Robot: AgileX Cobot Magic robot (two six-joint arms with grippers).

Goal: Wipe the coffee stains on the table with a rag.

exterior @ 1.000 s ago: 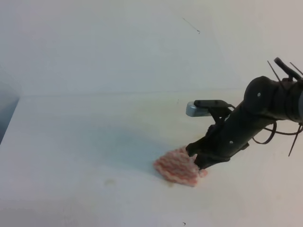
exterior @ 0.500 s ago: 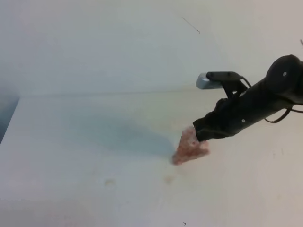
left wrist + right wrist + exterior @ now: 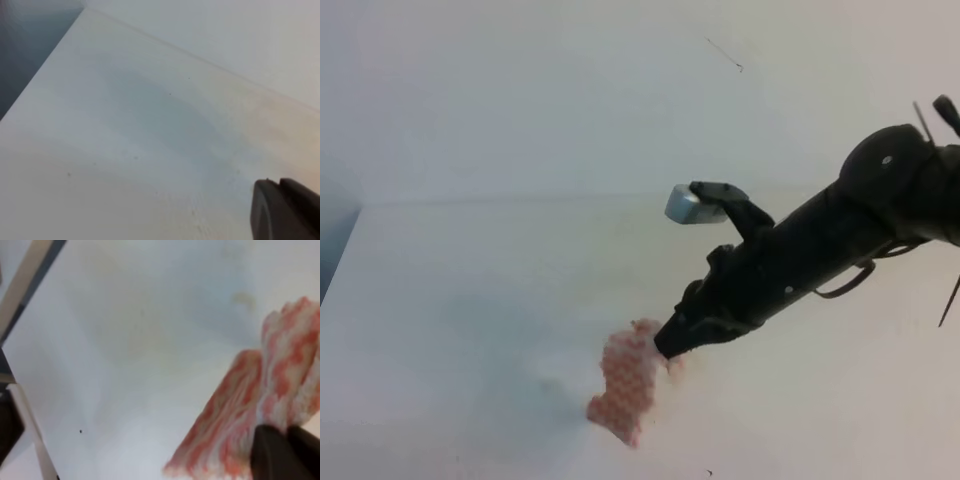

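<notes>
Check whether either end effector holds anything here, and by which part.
The right end effector is shut on the rag, pinching its upper right edge; the rest hangs down toward the table. The left end effector holds nothing visible.

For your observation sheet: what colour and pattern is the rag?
The rag is pink-red and white in a wavy, mottled pattern, clearest in the right wrist view.
</notes>
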